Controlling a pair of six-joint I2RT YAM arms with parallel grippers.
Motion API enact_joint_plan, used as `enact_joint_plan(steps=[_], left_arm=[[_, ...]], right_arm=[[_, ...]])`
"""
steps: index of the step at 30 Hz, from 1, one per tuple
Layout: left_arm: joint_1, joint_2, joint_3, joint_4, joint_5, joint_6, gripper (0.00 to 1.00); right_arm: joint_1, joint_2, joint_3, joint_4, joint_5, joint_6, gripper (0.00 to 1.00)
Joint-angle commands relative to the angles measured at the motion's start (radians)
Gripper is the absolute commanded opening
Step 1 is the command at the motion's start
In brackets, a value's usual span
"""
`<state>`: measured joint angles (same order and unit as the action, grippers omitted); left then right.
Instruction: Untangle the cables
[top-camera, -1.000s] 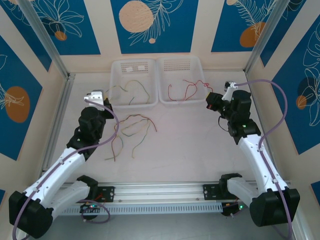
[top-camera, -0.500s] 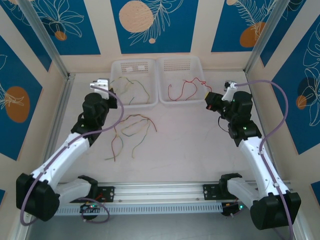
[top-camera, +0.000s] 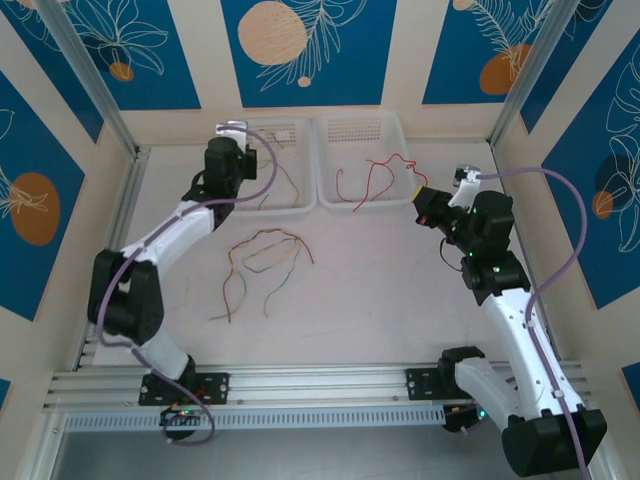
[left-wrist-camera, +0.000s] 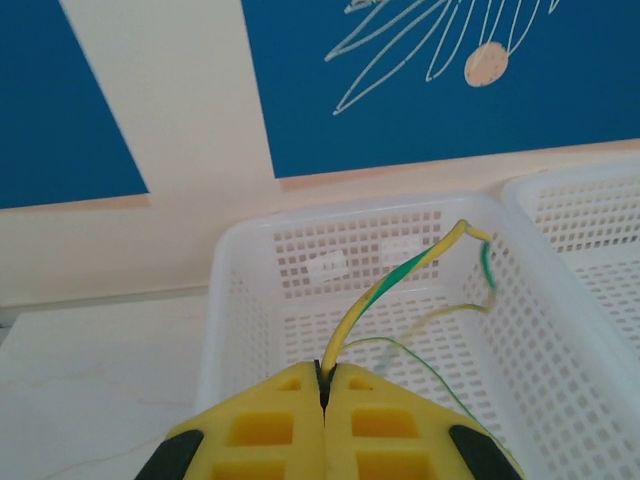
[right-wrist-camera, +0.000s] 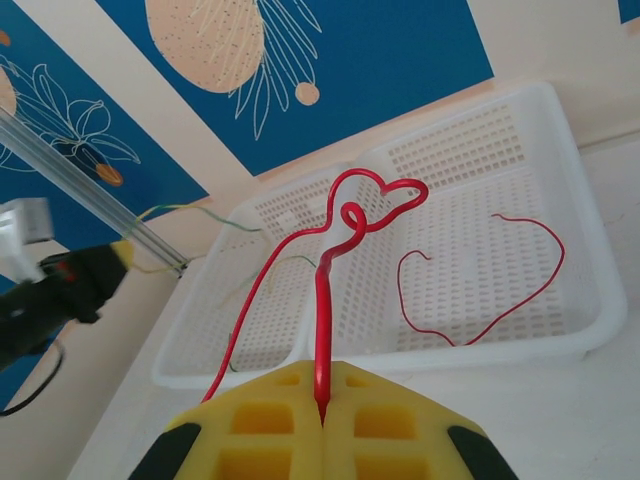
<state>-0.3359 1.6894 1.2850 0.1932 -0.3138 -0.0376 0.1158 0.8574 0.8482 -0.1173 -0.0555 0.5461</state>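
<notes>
Left gripper (left-wrist-camera: 323, 385) and right gripper (right-wrist-camera: 321, 400), each clenched on one thin curly strand.
The left pinches a yellow-green wire (left-wrist-camera: 400, 272) over the left white perforated plastic basket (left-wrist-camera: 222, 300) at the table's 11 o'clock. The right pinches a red wire (right-wrist-camera: 321, 295) beside the matching right basket (right-wrist-camera: 590, 260) at 1 o'clock. Loose orange-brown and red cables (top-camera: 262, 255) lie on the pale table (top-camera: 390, 300), 9 o'clock of centre.

A robot test cell in a lab: a white table (top-camera: 380, 300) boxed in by aluminium posts (top-camera: 88, 78) and blue leaf-printed wall panels (top-camera: 330, 60), two arms (top-camera: 515, 320) bolted to a metal rail (top-camera: 320, 382)
</notes>
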Motion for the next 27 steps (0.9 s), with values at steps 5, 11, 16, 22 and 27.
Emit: enact_joint_plan(steps=[5,11,16,22,27], left_arm=[[0.013,0.228,0.201,-0.034,-0.015,0.076,0.0],[0.014,0.32,0.278,-0.05,-0.069,0.114,0.0],[-0.004,0.333,0.28,-0.093,-0.09,0.144,0.03],[-0.037,0.276,0.215,-0.079,-0.079,0.207,0.51],[-0.048,0.201,0.172,-0.104,-0.043,0.192,0.61]], right_arm=[[0.005,-0.044,-0.007,-0.037,0.013,-0.028,0.0],[0.005,-0.067,-0.002,-0.049,0.021,-0.041,0.0],[0.005,-0.066,-0.005,-0.038,0.017,-0.035,0.0],[0.007,-0.042,0.003,-0.015,0.005,-0.027,0.0],[0.008,-0.025,0.006,0.008,-0.003,-0.018,0.0]])
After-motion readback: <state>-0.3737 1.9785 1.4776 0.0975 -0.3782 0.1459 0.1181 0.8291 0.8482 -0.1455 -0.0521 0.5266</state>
